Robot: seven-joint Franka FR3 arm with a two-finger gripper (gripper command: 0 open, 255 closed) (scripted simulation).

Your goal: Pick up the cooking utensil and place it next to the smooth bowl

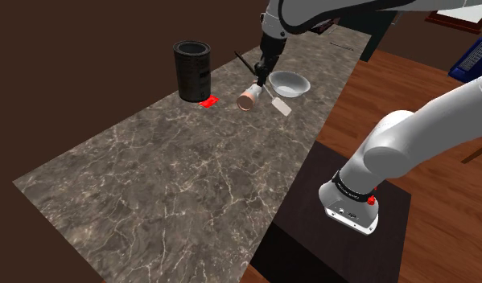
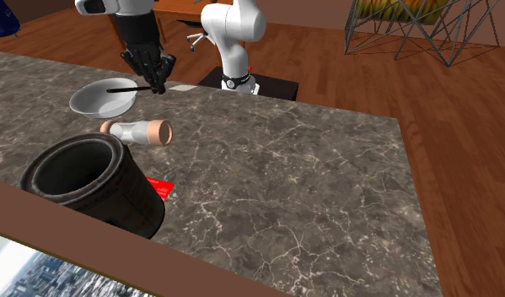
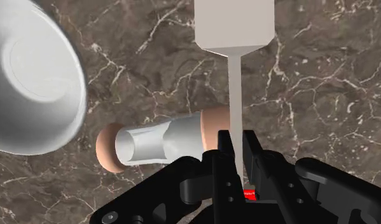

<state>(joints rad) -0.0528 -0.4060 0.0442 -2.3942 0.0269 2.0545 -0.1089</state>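
As the arm reaches over the marble countertop (image 1: pixel 175 177), the black gripper (image 3: pixel 236 146) is clamped narrow on the thin handle of the spatula (image 3: pixel 232 25). The spatula's pale flat blade points away from the fingers, near the white bowl (image 3: pixel 30 83); contact between blade and counter cannot be confirmed. A pale cylinder with salmon-coloured ends (image 3: pixel 157 143) lies on its side under the handle. A dark barrel-shaped container (image 1: pixel 191 71) stands upright further along, beside a small red item (image 1: pixel 208 101).

just the one white bowl (image 1: pixel 289 83), one spatula (image 3: pixel 233 25), one bottle (image 2: pixel 136 131), one black barrel-ish pot (image 2: pixel 90 187), one small red card (image 2: pixel 161 187)
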